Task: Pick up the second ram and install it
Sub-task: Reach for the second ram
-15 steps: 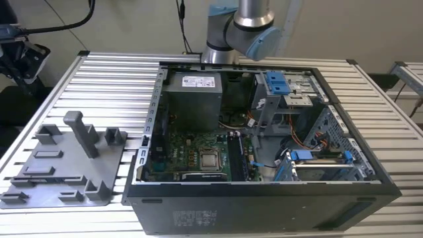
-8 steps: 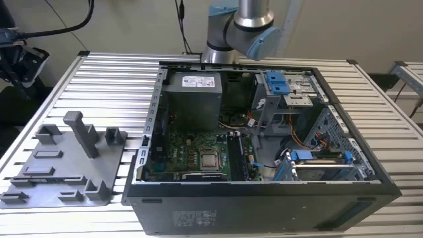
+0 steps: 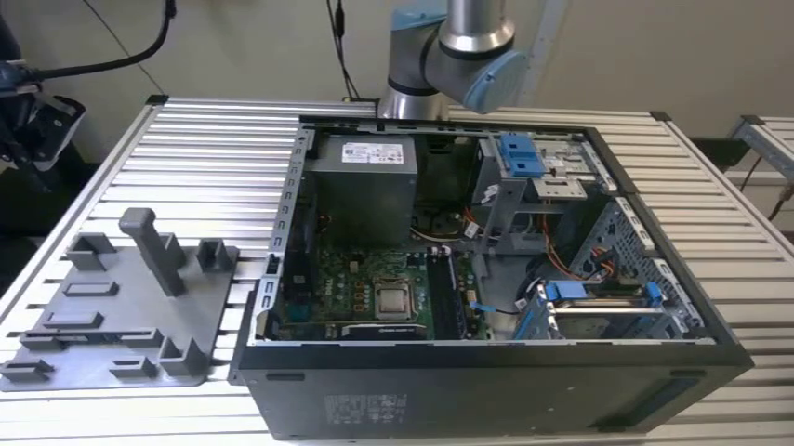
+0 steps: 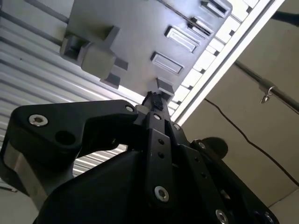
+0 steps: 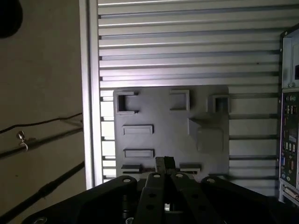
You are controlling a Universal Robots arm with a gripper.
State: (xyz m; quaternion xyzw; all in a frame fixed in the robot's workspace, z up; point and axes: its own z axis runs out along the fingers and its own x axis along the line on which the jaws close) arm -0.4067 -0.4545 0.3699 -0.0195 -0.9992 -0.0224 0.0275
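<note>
Second ram, the long thin blue circuit-board strip: I cannot tell where it lies. I hang over the grey plastic fixture tray [image 5: 159, 112], above its edge nearest the rim of the ribbed aluminium table [image 5: 187, 46]. In both wrist views my gripper [image 5: 164, 163] has its black fingertips drawn together, and I see nothing between them.

I see three risks. With my jaws closed like this, a descent would put the tips on top of a part or a raised tray block instead of astride it, and could push the light tray across the ribs. The tray's tall upright post [image 3: 155, 246] could catch my linkage on a sideways move. In the exterior view, the dark memory slots [image 3: 442, 288] sit deep in the open black computer case [image 3: 496, 390], beside the processor and near loose cables. A second ram gripped crooked could jam there or strain the green motherboard [image 3: 360, 279].
</note>
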